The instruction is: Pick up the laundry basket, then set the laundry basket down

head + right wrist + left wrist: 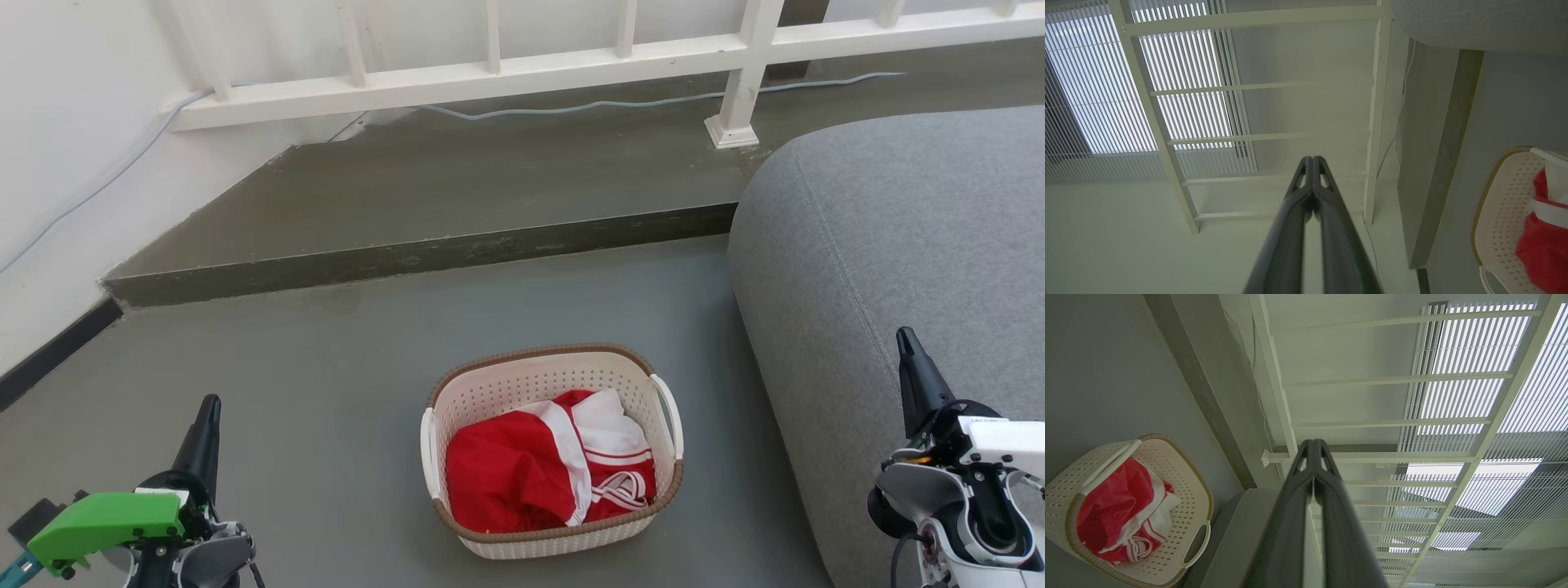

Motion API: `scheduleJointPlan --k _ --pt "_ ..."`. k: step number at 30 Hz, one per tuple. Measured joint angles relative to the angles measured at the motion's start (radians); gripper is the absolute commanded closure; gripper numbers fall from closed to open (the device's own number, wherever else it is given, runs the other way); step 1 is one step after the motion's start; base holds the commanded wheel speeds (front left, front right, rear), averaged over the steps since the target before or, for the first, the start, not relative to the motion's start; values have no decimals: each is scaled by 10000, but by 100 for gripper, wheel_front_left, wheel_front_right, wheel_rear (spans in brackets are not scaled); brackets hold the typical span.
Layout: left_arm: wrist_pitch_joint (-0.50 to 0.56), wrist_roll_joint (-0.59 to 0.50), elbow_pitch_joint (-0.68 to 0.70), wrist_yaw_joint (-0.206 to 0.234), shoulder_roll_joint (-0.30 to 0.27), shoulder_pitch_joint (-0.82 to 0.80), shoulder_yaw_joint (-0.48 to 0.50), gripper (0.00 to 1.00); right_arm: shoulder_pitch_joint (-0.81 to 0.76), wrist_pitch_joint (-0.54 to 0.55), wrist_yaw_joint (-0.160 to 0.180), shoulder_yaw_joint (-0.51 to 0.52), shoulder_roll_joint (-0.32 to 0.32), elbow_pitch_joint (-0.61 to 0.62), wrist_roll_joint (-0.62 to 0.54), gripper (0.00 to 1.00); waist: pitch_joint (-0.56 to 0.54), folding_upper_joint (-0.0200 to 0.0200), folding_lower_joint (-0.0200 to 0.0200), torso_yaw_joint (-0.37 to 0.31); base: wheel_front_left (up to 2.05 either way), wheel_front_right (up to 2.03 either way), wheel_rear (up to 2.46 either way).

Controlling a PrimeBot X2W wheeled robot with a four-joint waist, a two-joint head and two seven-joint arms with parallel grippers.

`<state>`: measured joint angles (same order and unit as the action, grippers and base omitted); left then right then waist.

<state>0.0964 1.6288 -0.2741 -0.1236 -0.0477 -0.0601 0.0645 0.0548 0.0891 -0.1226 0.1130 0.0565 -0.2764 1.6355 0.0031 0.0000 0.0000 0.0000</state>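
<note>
The laundry basket [552, 453] stands on the grey floor in the lower middle of the head view, cream-white and perforated with a brown rim and a white handle on each side. Red and white clothes [547, 474] lie inside it. My left gripper [209, 408] is at the lower left, shut, well apart from the basket. My right gripper [904, 339] is at the lower right over the sofa, also shut and holding nothing. The left wrist view has the basket [1188, 506] at its lower left beside my shut left gripper [1313, 443]. The right wrist view has the basket [1502, 204] at its right edge and my shut right gripper [1312, 159].
A grey sofa [890, 269] fills the right side, close to the basket. A raised concrete step [424, 253] runs across behind the basket, with a white railing [490, 73] and a grey cable [620, 102] beyond. A white wall [57, 147] stands at the left.
</note>
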Motion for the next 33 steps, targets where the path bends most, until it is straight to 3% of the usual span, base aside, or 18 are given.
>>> scheduleJointPlan --k 33 --pt "10 -2 0 0 4 0 6 100 0 2 0 15 -4 0 -4 100 0 0 0 0 0 0 0"
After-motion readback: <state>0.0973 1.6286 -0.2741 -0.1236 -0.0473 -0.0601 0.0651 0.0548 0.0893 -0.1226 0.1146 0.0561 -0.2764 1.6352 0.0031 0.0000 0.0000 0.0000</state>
